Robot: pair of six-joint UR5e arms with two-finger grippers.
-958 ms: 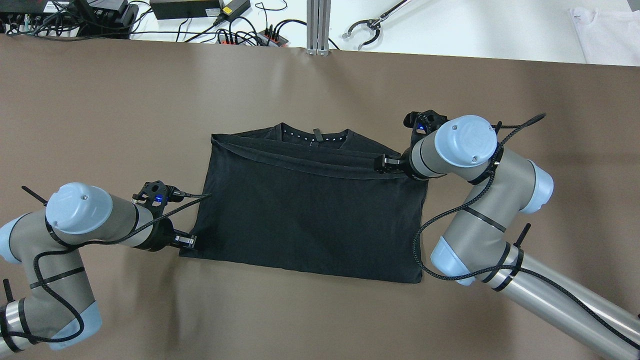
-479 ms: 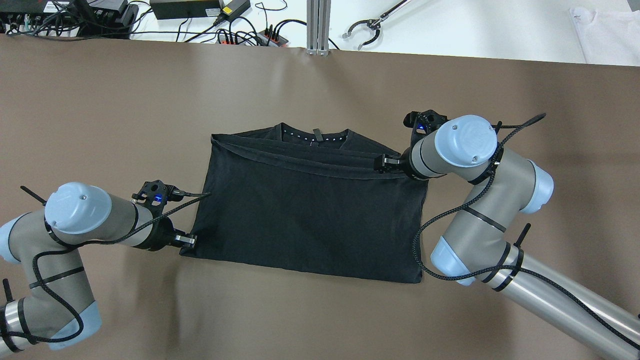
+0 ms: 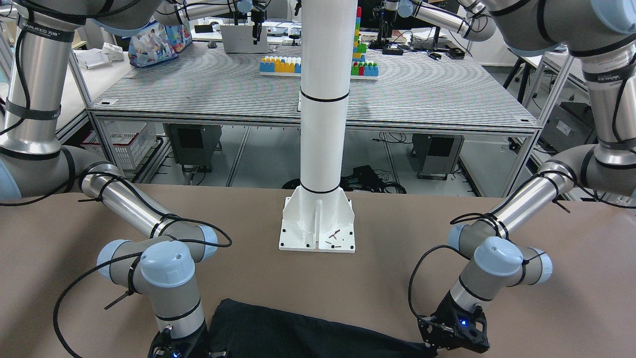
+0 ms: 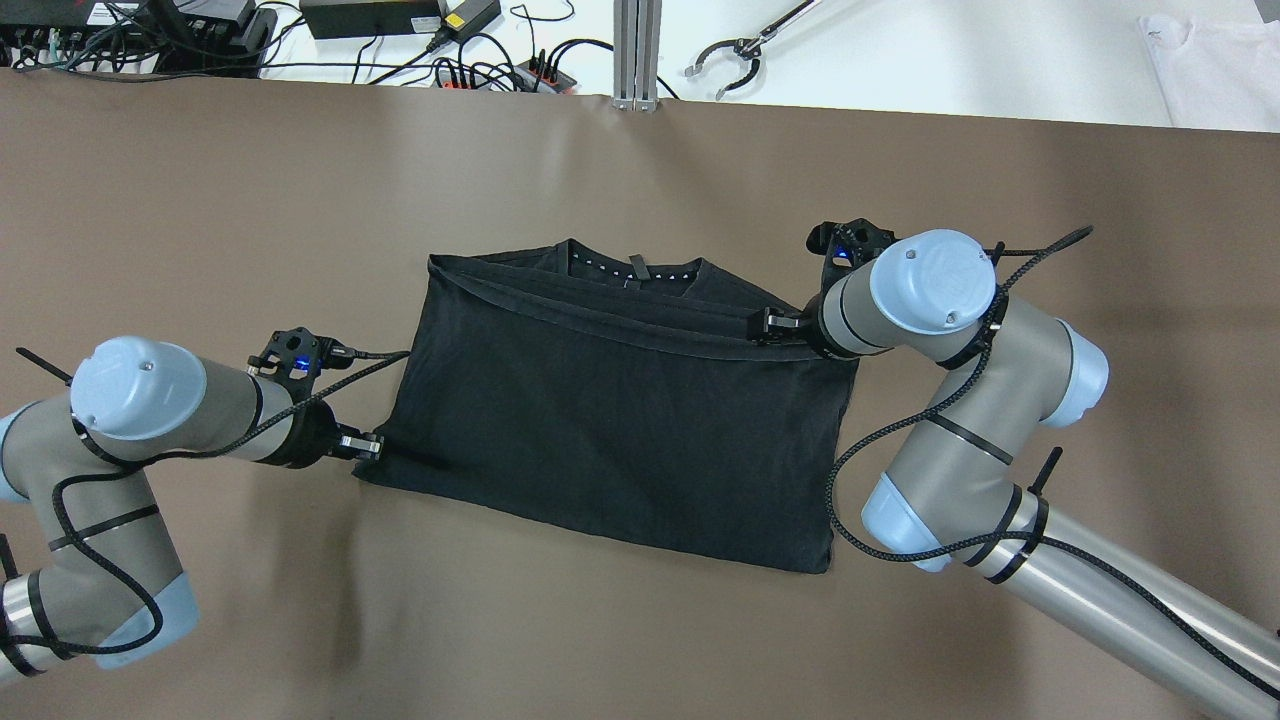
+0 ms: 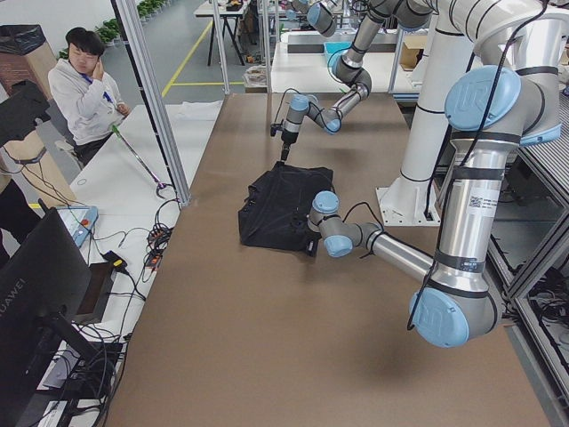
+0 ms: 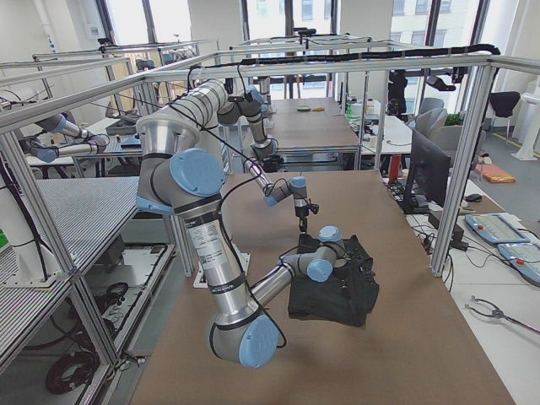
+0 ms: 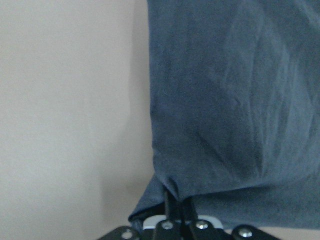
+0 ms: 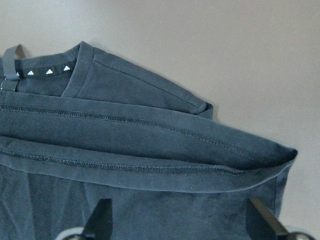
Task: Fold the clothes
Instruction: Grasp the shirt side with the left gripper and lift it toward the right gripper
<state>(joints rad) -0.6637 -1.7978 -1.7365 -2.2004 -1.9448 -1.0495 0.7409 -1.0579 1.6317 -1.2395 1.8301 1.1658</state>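
L arm (image 4: pixel 170 400): elbow folded, wrist low, pointing inward; L hand (image 4: pixel 372 447) pinched tight on edge of clothes (image 4: pixel 620 420). R arm (image 4: pixel 950 420): elbow bent, wrist low; R hand (image 4: pixel 764 326) fingers spread wide apart. Both: black cable looped round forearm.

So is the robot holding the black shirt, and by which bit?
The left gripper pinches the black shirt by its near left corner. The right gripper is open over the folded hem, holding nothing.
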